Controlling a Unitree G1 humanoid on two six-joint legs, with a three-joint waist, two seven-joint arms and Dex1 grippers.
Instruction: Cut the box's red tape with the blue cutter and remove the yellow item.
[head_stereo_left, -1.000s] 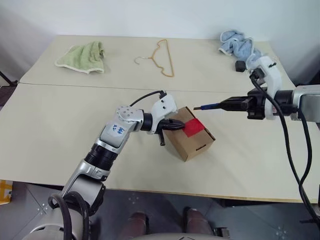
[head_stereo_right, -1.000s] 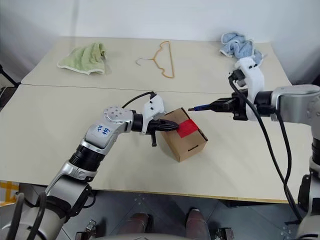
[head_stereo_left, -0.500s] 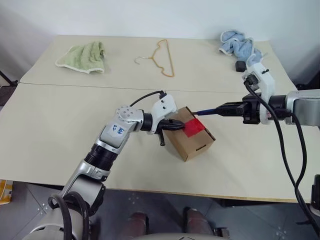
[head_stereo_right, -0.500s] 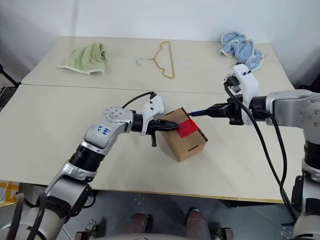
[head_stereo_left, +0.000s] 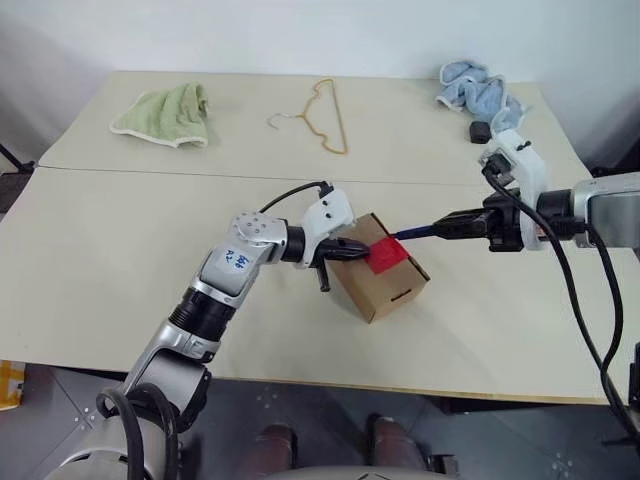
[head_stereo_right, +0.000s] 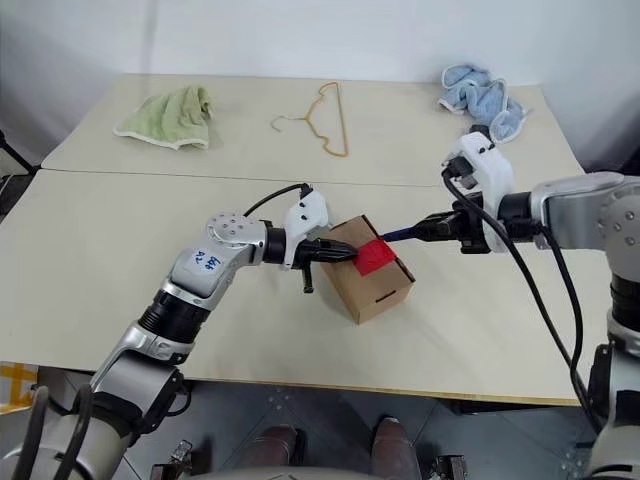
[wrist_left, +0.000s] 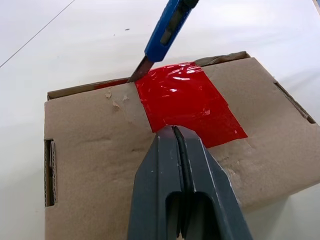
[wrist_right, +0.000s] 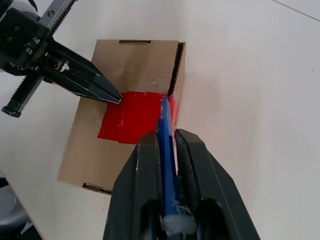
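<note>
The brown cardboard box lies near the table's middle, with the red tape across its top seam. My left gripper is shut, its tips pressing on the box top at the tape's edge. My right gripper is shut on the blue cutter, reaching in from the right. The cutter's blade tip touches the far corner of the red tape, where the flap seam runs. The yellow item is off the table's front left corner.
At the back of the table lie a pale green cloth, a gold wire hanger, a light blue cloth and a small black object. A seam between two tabletops runs across behind the box.
My right gripper has tilted down and drawn toward the box, bringing the cutter's tip from above the box onto the tape's edge. The left gripper and the box have stayed put.
</note>
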